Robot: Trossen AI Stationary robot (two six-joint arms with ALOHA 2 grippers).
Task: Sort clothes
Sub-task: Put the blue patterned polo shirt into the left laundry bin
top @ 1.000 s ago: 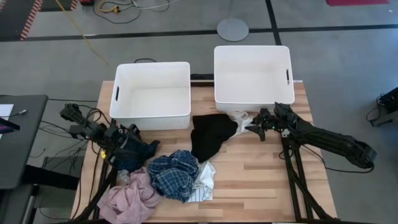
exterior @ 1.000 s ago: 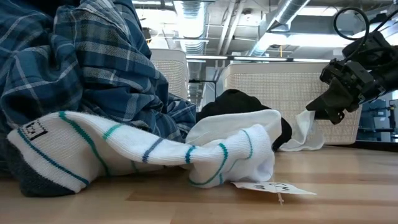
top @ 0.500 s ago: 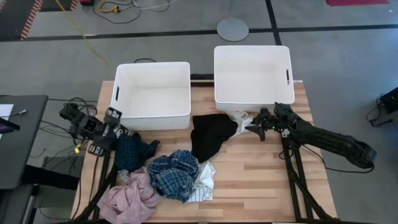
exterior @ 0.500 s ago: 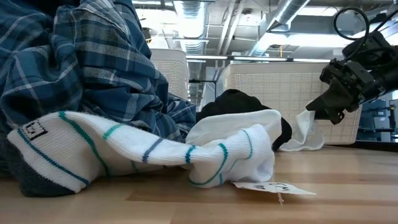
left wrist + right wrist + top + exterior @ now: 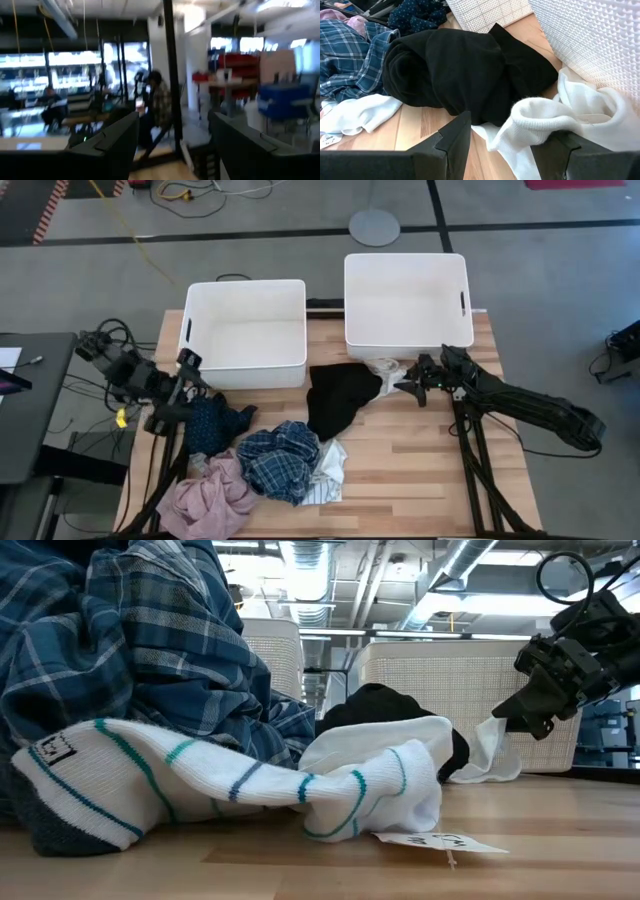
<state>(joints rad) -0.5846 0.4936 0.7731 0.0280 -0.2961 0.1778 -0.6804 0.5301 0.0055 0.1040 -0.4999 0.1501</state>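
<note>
My right gripper (image 5: 403,386) is open just off the table at the back right, in front of the right bin. Its fingers stand on either side of a white sock (image 5: 545,117) that is caught on one fingertip; the low view (image 5: 512,716) shows the sock drawn up to the gripper. A black garment (image 5: 335,400) lies beside it. My left gripper (image 5: 180,390) is open and empty, raised at the table's left edge (image 5: 172,135). A dark navy patterned garment (image 5: 215,425), a blue plaid one (image 5: 280,460), a pink one (image 5: 210,500) and striped white socks (image 5: 328,470) lie in a heap at the front left.
Two white plastic bins stand at the table's far edge, one on the left (image 5: 245,330) and one on the right (image 5: 407,298). Bare wood lies at the table's front right (image 5: 420,470). People sit in the room beyond the table (image 5: 157,100).
My left gripper has drawn back from the dark navy garment toward the table's left edge, rising and tipping up until it looks level into the room. The navy garment stays on the table. My right gripper has kept still.
</note>
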